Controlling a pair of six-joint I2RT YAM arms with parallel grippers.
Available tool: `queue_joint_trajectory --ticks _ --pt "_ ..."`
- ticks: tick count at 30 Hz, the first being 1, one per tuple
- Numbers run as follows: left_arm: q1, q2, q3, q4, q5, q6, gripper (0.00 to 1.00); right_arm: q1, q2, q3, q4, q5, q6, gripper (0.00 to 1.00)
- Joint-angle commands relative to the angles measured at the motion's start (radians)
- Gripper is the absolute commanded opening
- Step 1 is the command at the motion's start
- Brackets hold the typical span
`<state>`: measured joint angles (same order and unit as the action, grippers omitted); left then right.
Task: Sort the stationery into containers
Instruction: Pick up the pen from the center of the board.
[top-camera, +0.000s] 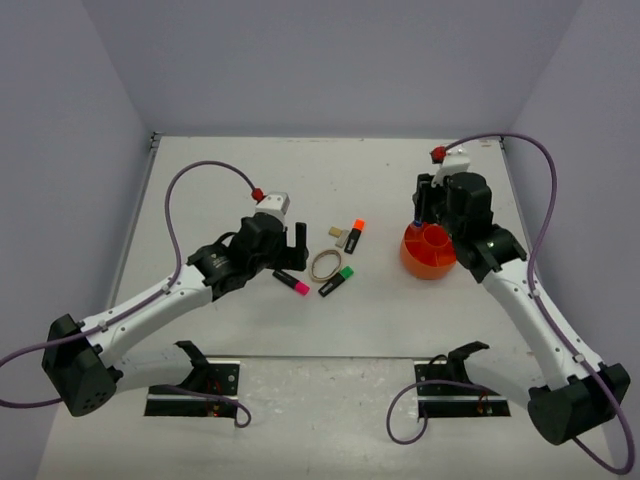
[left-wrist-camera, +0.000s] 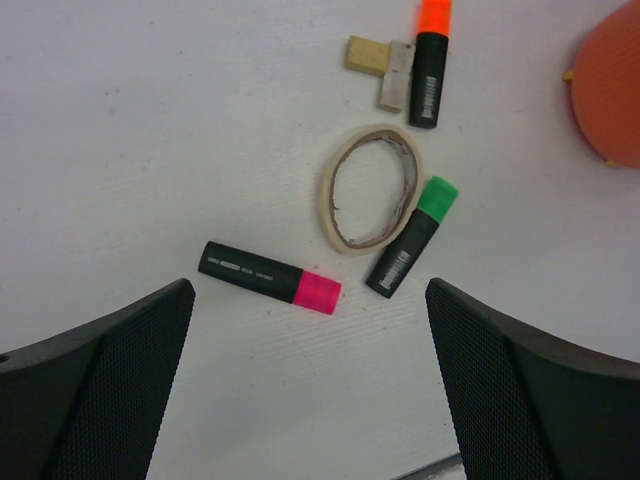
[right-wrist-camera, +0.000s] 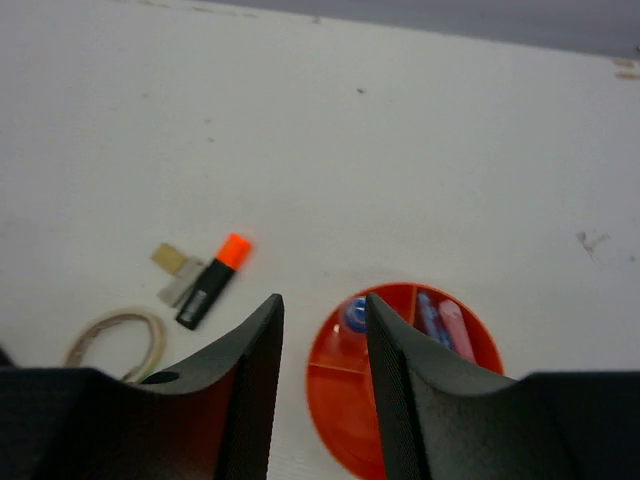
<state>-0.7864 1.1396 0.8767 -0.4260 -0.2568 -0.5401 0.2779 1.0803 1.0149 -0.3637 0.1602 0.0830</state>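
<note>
My left gripper (left-wrist-camera: 308, 290) hung spread wide above the pink-ended highlighter (left-wrist-camera: 268, 277), framing it for a pick. My right gripper (right-wrist-camera: 324, 310) hovered narrowly parted and empty over the orange pot (top-camera: 425, 266)

Loose pieces in the middle of the table (top-camera: 400, 180), pot (top-camera: 424, 270) off to their right.
You have the roll of masking tape touching the right highlighter (top-camera: 336, 281), the left highlighter (top-camera: 291, 283) apart on its other side; behind them, the block (top-camera: 337, 232) just left of the far highlighter (top-camera: 354, 236).
</note>
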Motion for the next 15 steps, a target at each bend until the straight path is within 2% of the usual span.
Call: queue_joint_trajectory --ticks 1,4,5,6,7,8,9,13,15 --pt "-0.001 0.023 0.110 -0.112 -0.177 -0.094 1.00 0.232 -0.051 0.071 -0.020 0.085 0.064 0.39" --pt "-0.001 0.027 0.146 -0.145 -0.186 -0.085 1.00 0.361 -0.042 0.045 0.011 0.197 0.124 0.41" --pt "-0.001 0.024 0.163 -0.156 -0.194 -0.080 1.00 0.380 -0.037 0.026 0.059 0.199 0.136 0.47" --pt "-0.001 0.022 0.165 -0.164 -0.198 -0.075 1.00 0.380 -0.029 0.005 0.095 0.186 0.149 0.61" --pt "-0.001 0.020 0.175 -0.172 -0.216 -0.069 1.00 0.380 -0.012 -0.018 0.127 0.165 0.163 0.79" --pt "-0.001 0.019 0.188 -0.186 -0.237 -0.063 1.00 0.378 0.027 -0.038 0.154 0.117 0.177 0.92" --pt "0.000 0.019 0.203 -0.203 -0.253 -0.057 1.00 0.377 0.071 -0.036 0.156 0.068 0.190 0.99" --pt "-0.001 0.005 0.264 -0.286 -0.279 -0.037 1.00 0.377 0.270 0.084 0.074 -0.091 0.217 0.99" --pt "-0.001 -0.018 0.271 -0.318 -0.303 -0.008 1.00 0.373 0.368 0.151 0.051 -0.082 0.268 0.99"
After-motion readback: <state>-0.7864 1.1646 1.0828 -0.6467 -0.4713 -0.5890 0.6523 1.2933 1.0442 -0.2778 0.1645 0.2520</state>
